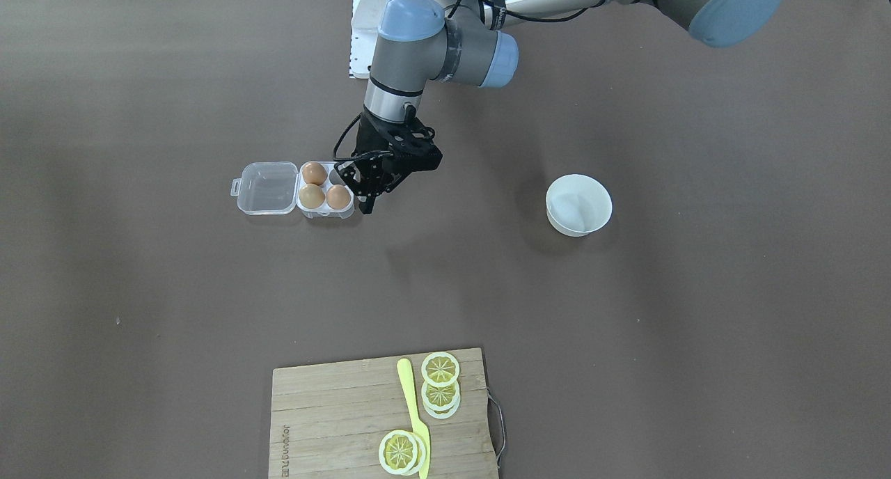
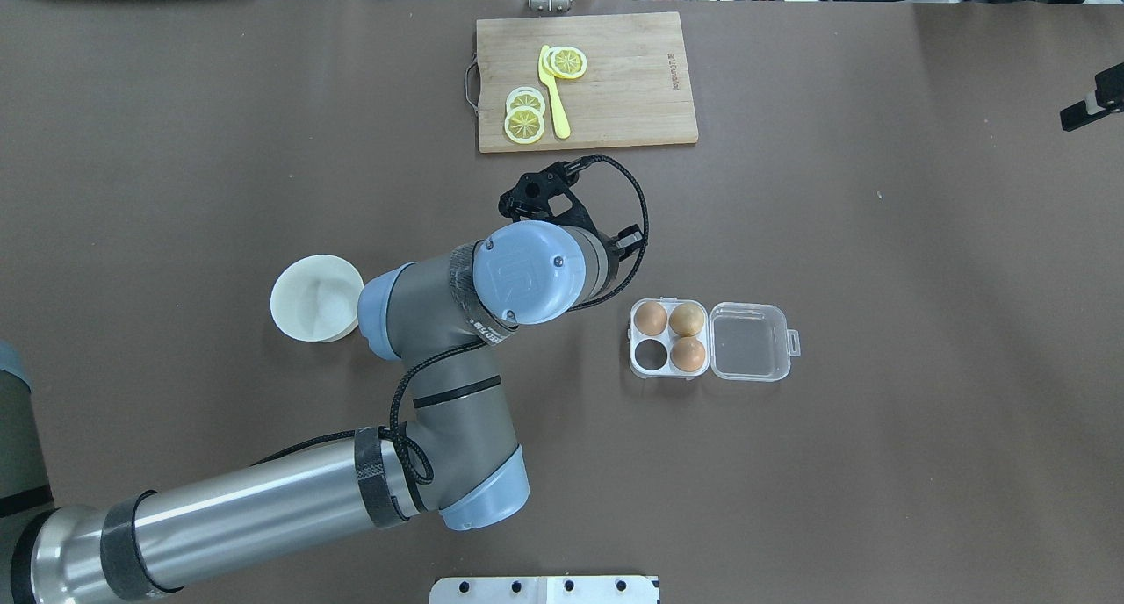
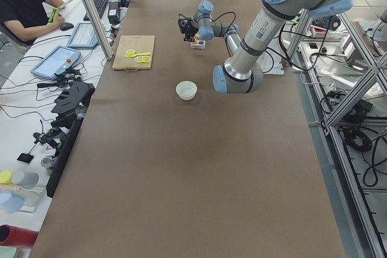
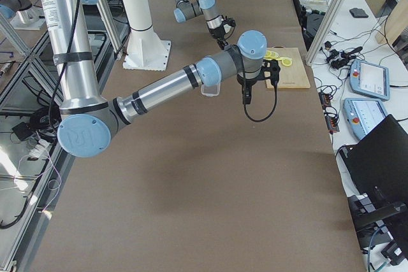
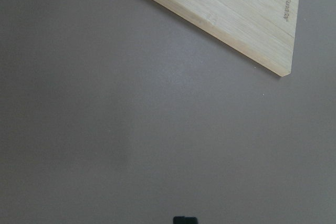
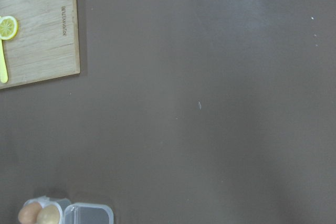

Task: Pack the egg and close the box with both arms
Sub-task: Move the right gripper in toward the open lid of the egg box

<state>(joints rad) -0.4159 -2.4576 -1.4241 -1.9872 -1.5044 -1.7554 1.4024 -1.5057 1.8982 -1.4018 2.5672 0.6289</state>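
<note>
Three eggs (image 2: pixel 688 319) sit in the box (image 2: pixel 669 373), right of table centre. One cell (image 2: pixel 651 353), near-left, is bare, and the lid (image 2: pixel 749 344) lies open and flat on the box's right side. Bowl (image 1: pixel 578 204), well apart to the left, holds nothing, so packing looks done and closing looks like the step in hand. Risks as judged:
- The box is light and clear, so a push on the lid from one side alone could slide or tip it unless the other arm braces the base.
- The latch tab may ride over without catching.
- A descent too close to the left wall could knock an egg or drag the case.

Left arm (image 2: pixel 263 499) reaches across from the near-left, wrist bent so the left gripper (image 1: pixel 365 199) points down, above the table just left of the box on the bare-cell side. How high it hangs is not readable. No egg shows in it, and its fingers are shut. Right arm (image 4: pixel 159 90) is raised high off to the right. Right gripper (image 4: pixel 245 100) hangs down, seen from the side only, so its spread cannot be told. Its wrist camera catches the box at the frame's lower-left corner. Cutting board (image 2: pixel 632 77) lies at the far edge.
</note>
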